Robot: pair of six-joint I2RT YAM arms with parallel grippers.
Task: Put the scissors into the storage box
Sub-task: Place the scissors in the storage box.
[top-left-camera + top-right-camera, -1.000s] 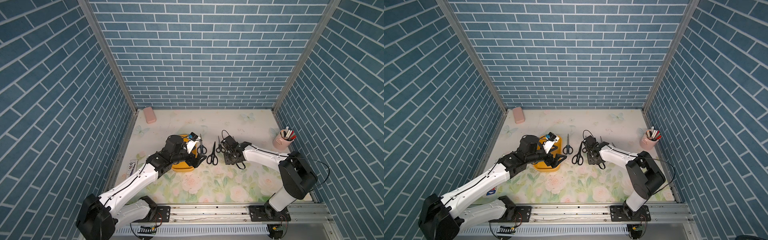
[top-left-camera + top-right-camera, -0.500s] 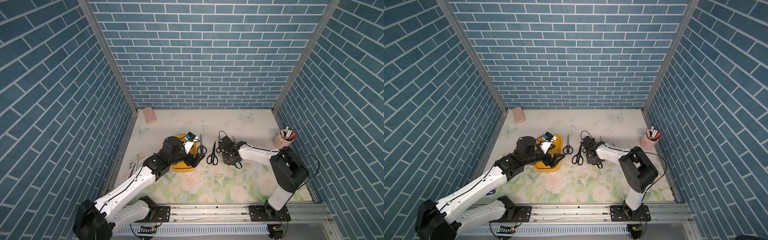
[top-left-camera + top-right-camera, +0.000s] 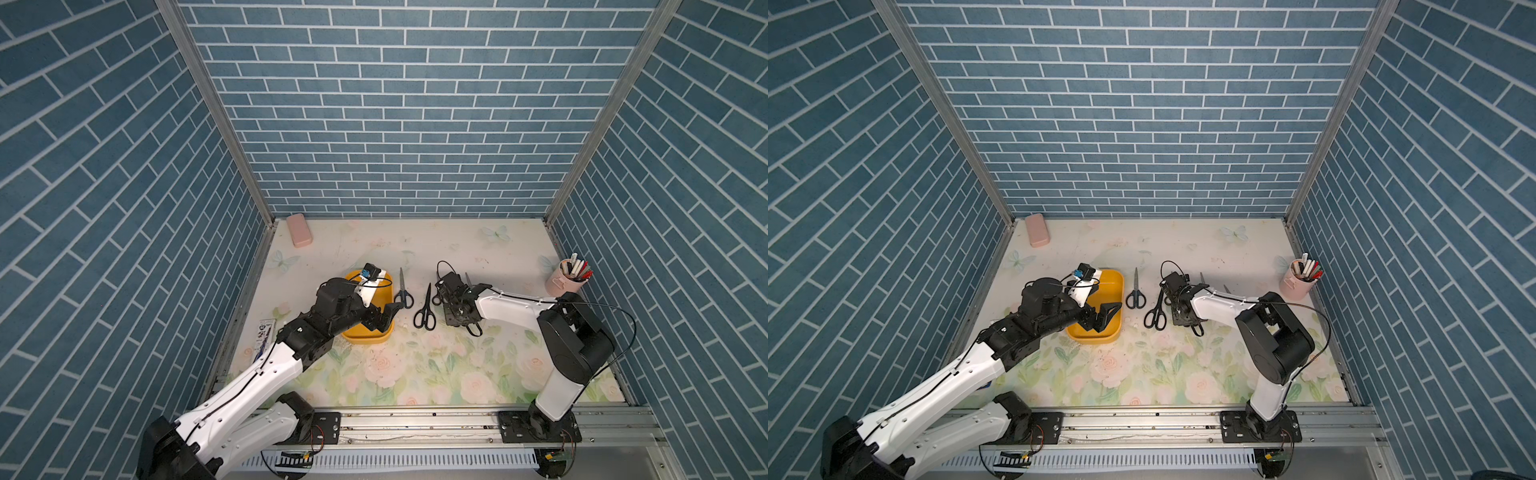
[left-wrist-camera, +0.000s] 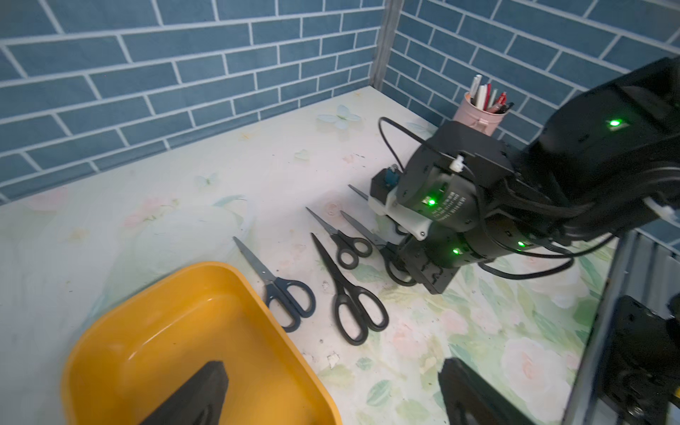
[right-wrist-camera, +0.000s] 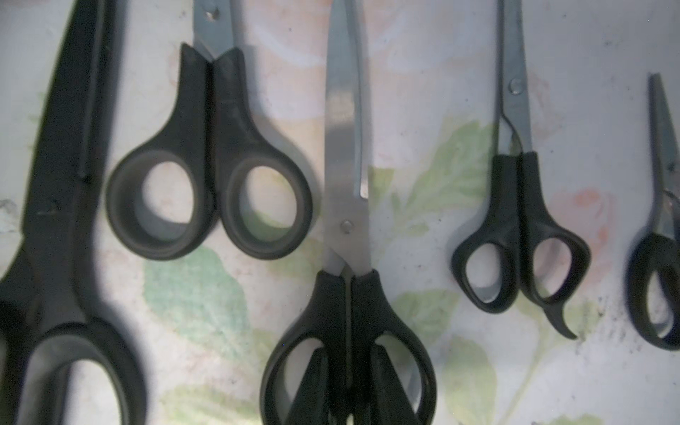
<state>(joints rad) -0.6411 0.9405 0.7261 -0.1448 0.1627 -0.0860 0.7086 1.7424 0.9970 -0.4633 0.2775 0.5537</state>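
Right gripper [image 5: 349, 368] looked clenched on the middle scissors [image 5: 346, 206], at the handle. Left gripper [image 3: 384, 315] hung released over the storage box [image 4: 165, 323]; a clean lift came next.

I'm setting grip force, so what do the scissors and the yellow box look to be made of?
The scissors have matte black handles, likely moulded plastic, and grey blades with a dull metallic sheen, riveted. The storage box looks like glossy yellow-orange plastic: soft highlights on rounded walls.
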